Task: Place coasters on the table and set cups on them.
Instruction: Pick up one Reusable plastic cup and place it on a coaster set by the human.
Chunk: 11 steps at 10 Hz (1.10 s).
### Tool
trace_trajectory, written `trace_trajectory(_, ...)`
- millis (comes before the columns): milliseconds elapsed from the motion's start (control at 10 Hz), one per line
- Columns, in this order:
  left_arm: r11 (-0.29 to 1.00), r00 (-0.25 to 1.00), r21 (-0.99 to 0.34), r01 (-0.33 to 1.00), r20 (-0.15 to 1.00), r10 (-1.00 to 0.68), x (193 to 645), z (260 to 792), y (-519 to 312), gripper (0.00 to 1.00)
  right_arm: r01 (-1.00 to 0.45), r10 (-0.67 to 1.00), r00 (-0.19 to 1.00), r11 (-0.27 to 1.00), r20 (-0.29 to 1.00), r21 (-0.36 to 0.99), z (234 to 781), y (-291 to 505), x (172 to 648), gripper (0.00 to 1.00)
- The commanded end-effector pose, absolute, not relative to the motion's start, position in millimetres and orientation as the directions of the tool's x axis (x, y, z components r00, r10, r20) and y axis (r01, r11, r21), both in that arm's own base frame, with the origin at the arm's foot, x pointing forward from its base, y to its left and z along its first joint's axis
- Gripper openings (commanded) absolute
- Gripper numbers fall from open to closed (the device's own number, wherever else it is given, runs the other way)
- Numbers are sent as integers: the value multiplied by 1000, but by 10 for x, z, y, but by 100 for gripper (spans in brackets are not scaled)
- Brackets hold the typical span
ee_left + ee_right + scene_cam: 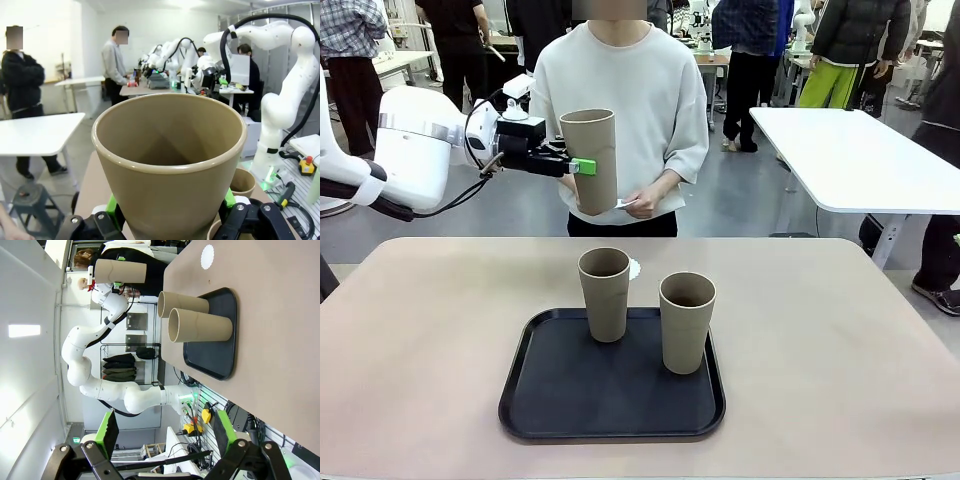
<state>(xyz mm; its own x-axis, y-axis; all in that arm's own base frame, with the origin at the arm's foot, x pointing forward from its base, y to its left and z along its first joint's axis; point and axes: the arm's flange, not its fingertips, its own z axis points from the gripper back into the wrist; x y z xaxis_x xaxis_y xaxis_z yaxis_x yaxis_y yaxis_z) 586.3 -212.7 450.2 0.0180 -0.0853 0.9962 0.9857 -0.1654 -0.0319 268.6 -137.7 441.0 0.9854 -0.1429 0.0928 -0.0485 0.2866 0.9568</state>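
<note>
My left gripper (582,167) is shut on a tan cup (588,160), holding it upright in the air in front of the person's chest, well above the table (840,330). In the left wrist view the cup (167,165) sits between the green pads (112,207). Two more cups (605,293) (687,322) stand on the black tray (580,390). One white coaster (634,268) lies on the table just behind the tray. The person's hand (645,200) holds a thin white piece. My right gripper (165,435) is open with nothing in it, off to the side of the table.
The right wrist view shows the tray (222,340), both cups (185,304) (200,326) and the coaster (207,256) from the side. A white table (850,150) stands behind at the right. Bare tabletop lies on both sides of the tray.
</note>
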Motion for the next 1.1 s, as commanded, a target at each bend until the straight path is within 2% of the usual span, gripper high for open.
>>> trace_trajectory(0, -169, 23, -37, 985, 996, -83, 5813, 4545, -2121, 87, -49, -146, 985, 279, 93, 959, 4410, -1377, 2691, 100)
trace_trajectory(200, -165, 17, -31, 986, 996, -85, 5862, 4506, -2127, 87, -49, -146, 985, 279, 93, 959, 4410, -1377, 2691, 100)
trace_trajectory(400, -160, 30, -41, 986, 997, -74, 6145, 4333, -2164, 87, -49, -146, 985, 279, 93, 959, 4410, -1377, 2691, 100)
trace_trajectory(1000, -145, 58, -70, 987, 995, -85, 6539, 3931, -2441, 87, -49, -146, 985, 279, 93, 959, 4410, -1377, 2691, 100)
